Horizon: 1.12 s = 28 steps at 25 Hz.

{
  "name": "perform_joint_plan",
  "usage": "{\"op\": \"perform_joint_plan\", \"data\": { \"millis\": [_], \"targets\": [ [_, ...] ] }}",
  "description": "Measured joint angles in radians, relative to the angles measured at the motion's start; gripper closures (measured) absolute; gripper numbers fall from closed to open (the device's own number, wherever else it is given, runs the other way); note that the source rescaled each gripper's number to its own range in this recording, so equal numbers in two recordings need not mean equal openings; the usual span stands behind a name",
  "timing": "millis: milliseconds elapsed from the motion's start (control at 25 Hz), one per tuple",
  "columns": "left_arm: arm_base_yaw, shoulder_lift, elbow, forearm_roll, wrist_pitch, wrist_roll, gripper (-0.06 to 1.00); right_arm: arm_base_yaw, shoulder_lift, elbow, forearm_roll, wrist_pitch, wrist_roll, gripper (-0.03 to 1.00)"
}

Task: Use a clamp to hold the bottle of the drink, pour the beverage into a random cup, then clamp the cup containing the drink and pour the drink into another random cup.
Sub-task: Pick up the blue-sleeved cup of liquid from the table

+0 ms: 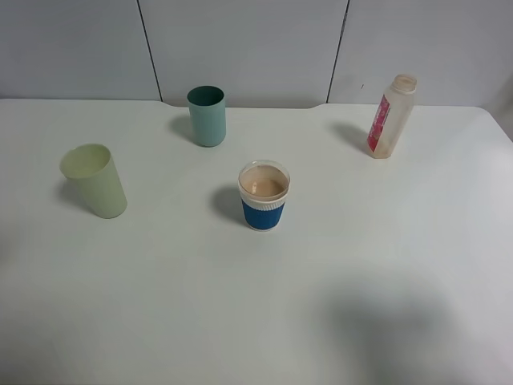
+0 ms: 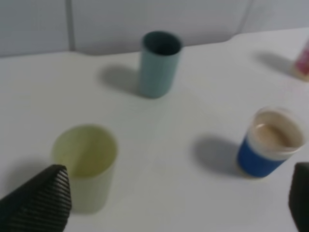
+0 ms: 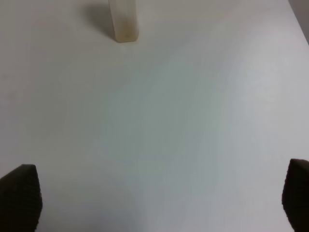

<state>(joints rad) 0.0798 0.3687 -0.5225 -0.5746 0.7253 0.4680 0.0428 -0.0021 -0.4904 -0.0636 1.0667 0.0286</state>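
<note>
Drink point(image 1: 263, 186) sits in the blue-banded cup point(image 1: 263, 215); second pour not yet made

Judging by how things stand, the first half is done. The bottle point(image 1: 391, 116) is upright near the far right corner of the counter point(image 1: 361, 265) and looks drained, and the short cup in the middle holds beige liquid close to its rim. What is left is to grasp that cup and tip it into the teal tumbler point(image 1: 207, 116), which stands behind it to the left, well apart and looking empty.

Neither arm shows from the high camera. The left gripper point(image 2: 176, 200) is spread with nothing between its fingers, and faces the pale green tumbler point(image 2: 87, 164) and the filled cup. The right gripper point(image 3: 158, 195) is spread wide over bare counter, facing the bottle.

Room is generous: bare surface lies all round the filled cup. The tumbler and bottle stand near the far edge by the wall point(image 1: 256, 48).
</note>
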Motion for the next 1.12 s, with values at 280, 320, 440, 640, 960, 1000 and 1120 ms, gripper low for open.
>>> {"op": "perform_joint_plan", "data": {
  "millis": [280,320,440,640,960,1000,1120],
  "targets": [
    [0.000,0.164,0.000,-0.324,-0.051,0.395,0.27,0.000,0.000,0.000,0.000,0.000,0.000,-0.03],
    [0.000,0.186,0.000,-0.341,-0.051,0.431,0.27,0.000,0.000,0.000,0.000,0.000,0.000,-0.03],
    [0.000,0.233,0.000,-0.346,-0.051,0.485,0.27,0.000,0.000,0.000,0.000,0.000,0.000,-0.03],
    [0.000,0.300,0.000,-0.312,-0.043,0.519,0.27,0.000,0.000,0.000,0.000,0.000,0.000,-0.03],
    [-0.157,0.303,0.000,-0.046,-0.137,0.345,0.27,0.000,0.000,0.000,0.000,0.000,0.000,-0.03],
    [-0.206,0.308,0.000,0.012,-0.180,0.266,0.27,0.000,0.000,0.000,0.000,0.000,0.000,-0.03],
    [-0.351,0.339,0.000,0.190,-0.299,0.053,0.27,0.000,0.000,0.000,0.000,0.000,0.000,-0.03]
  ]
}}
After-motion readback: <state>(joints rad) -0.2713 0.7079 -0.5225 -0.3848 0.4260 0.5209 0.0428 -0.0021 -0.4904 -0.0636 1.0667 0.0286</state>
